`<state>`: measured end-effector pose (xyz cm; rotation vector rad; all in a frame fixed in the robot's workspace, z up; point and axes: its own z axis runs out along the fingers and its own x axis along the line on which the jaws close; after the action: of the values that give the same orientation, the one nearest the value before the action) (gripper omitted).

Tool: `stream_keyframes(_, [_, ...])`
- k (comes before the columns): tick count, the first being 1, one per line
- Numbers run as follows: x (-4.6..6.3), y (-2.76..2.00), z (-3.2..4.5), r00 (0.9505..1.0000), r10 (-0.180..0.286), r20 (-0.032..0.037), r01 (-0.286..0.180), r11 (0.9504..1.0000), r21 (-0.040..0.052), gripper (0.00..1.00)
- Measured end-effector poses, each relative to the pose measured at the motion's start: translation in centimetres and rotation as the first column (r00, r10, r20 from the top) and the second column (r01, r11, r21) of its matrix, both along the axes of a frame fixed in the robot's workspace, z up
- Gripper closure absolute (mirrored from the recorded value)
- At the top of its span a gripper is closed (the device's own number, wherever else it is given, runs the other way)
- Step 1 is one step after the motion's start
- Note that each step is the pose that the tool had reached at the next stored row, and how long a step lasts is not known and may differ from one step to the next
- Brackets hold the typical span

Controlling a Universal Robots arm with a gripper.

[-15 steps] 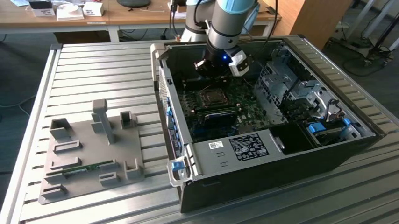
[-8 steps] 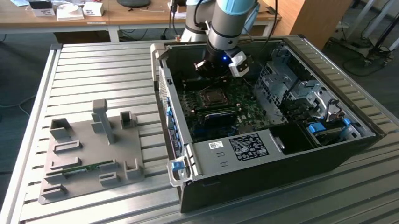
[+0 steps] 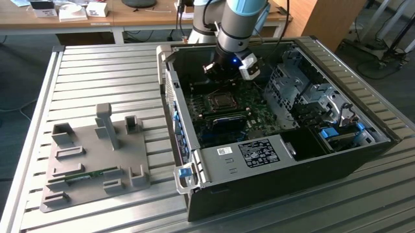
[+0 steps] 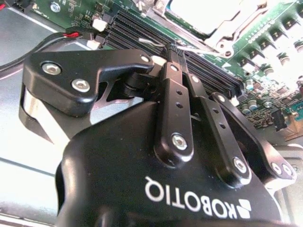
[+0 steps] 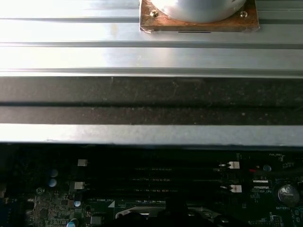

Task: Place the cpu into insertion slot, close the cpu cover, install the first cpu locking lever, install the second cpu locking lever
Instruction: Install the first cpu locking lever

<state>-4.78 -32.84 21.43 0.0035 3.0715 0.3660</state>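
Where the green circuit board point(image 4: 265, 52) lies in the bottom of the open computer case point(image 3: 285, 170), the cpu point(image 4: 196, 12) sits flat in the insertion slot point(image 3: 220, 101), its pale metal top facing up out of the case. Being square, it has no long axis; its edges run in line with the long black memory slots point(image 4: 213, 75) just beside it. The cpu cover point(image 4: 221, 34) lies down around it, framing the top through its window. A thin wire locking lever point(image 4: 150, 41) runs along the socket edge next to the memory slots, its end at the tips of the gripper point(image 4: 174, 49). The jaws are drawn narrow, tips together; whether they pinch the wire I cannot tell. In the exterior view the arm point(image 3: 236, 24) stands over the board, and the case rests on a slatted metal bench point(image 3: 104, 73), with a grey fixture plate point(image 3: 91, 145) toward the exterior view's left.
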Motion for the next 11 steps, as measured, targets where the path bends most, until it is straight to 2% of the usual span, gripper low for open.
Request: stream_keyframes(11, [0.25,0.30,-0.17,1.0000,0.000,-0.0001,0.000,1.0000,0.0001,0.89])
